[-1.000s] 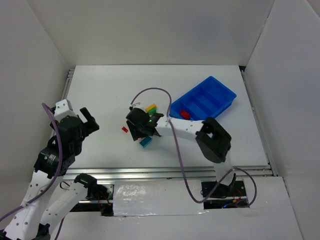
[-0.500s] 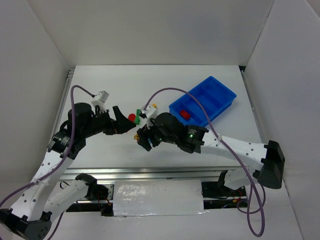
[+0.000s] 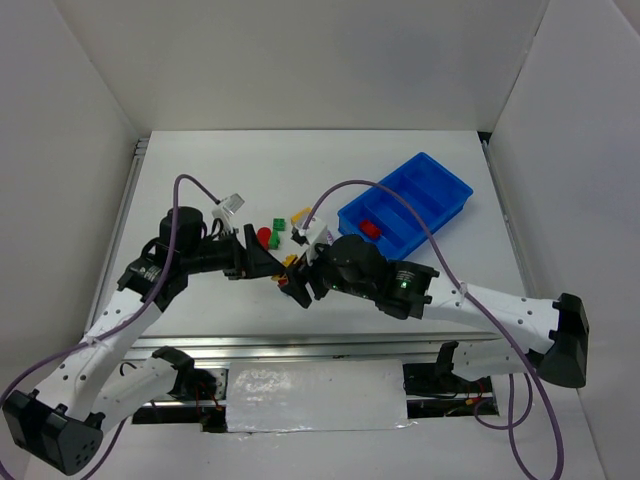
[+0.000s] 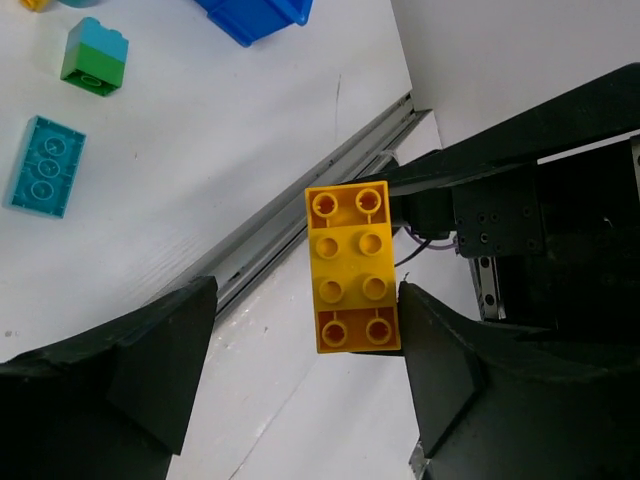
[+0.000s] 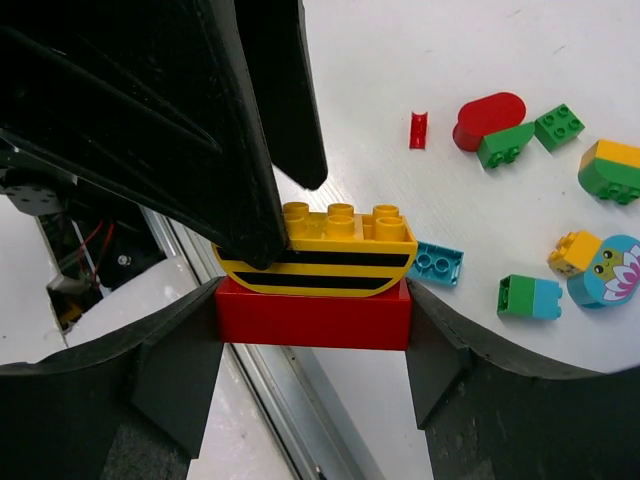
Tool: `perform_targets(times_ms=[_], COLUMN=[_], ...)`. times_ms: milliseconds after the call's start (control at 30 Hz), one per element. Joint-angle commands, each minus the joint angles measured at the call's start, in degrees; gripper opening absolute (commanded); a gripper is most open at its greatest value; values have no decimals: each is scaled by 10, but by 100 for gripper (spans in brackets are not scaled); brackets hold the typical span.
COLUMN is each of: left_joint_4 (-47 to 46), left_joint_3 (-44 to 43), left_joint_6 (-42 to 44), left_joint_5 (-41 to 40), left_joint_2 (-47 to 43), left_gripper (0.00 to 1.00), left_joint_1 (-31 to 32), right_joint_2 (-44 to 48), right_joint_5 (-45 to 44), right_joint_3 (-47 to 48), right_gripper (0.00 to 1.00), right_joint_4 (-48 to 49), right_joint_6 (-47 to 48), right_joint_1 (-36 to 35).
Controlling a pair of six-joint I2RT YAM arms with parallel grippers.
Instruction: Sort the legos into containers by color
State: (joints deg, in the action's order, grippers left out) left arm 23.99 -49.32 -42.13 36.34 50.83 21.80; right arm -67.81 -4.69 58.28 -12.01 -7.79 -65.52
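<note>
My right gripper [image 5: 313, 335] is shut on a red brick [image 5: 313, 315] that carries a yellow black-striped brick [image 5: 320, 255]; it holds the stack above the table. My left gripper [image 3: 262, 265] is open astride the yellow brick [image 4: 352, 268]: one finger touches its side, the other [image 4: 150, 370] stands well apart. The blue tray [image 3: 440, 178] lies at the right with one red brick [image 3: 371, 229] in a compartment. Loose legos lie on the table: red [image 5: 490, 113], green [image 5: 505, 145], teal [image 5: 436, 263] and green-teal [image 5: 530, 296].
A teal plate [image 4: 44, 165] and a green-teal block [image 4: 93, 57] lie on the white table. The metal rail [image 4: 300, 220] runs along the table's near edge. A round teal piece with a face [image 5: 610, 270] lies beside a small yellow brick [image 5: 575, 250].
The left arm has swung in from the left side to the centre, its open fingers now around the yellow brick. The right gripper has shifted slightly nearer with the stack.
</note>
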Motion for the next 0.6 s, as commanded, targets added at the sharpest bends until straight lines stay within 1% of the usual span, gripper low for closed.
perform_targets(times_ms=[0, 33, 100, 133, 200, 233, 267, 300, 367, 400, 433, 467, 500, 533, 567], left_joint_4=[-39, -44, -62, -68, -85, -92, -106, -115, -140, -143, -144, -146, -148, -150, -153], left_joint_3=[7, 6, 4, 2, 0, 0, 1, 4, 8, 8, 7, 6, 5, 5, 5], left_joint_6=[-7, -8, -12, -13, -16, -19, -25, -29, -36, -37, -35, -35, -34, -34, -33], left_joint_5=[22, 23, 36, 41, 58, 65, 72, 87, 102, 109, 110, 111, 109, 108, 105], left_joint_2=[4, 4, 1, -2, -5, -8, -9, -12, -13, -15, -15, -15, -17, -19, -20], left_gripper=[80, 70, 53, 41, 31, 24, 22, 16, 11, 4, 1, 0, 0, 0, 0], left_joint_1=[11, 17, 22, 25, 27, 27, 27, 28, 28, 28, 28, 28, 28, 28, 28], right_joint_2=[17, 15, 8, 6, 1, 2, 3, 5, 8, 10, 15, 19, 22, 29, 34], right_joint_5=[-1, -3, -11, -15, -23, -25, -30, -33, -38, -40, -41, -40, -40, -42, -43], right_joint_3=[1, 2, 5, 6, 5, 3, 1, -2, -6, -8, -12, -15, -21, -26, -30], right_gripper=[14, 14, 15, 16, 17, 17, 18, 18, 21, 22, 30, 35, 44, 76, 94], right_joint_4=[59, 59, 58, 57, 62, 66, 69, 79, 88, 91, 95, 101, 105, 108, 115], right_joint_6=[9, 10, 11, 12, 12, 11, 10, 9, 7, 6, 4, 4, 3, -1, -3], right_joint_1=[-8, -8, -8, -10, -11, -10, -11, -11, -11, -12, -13, -12, -12, -12, -12])
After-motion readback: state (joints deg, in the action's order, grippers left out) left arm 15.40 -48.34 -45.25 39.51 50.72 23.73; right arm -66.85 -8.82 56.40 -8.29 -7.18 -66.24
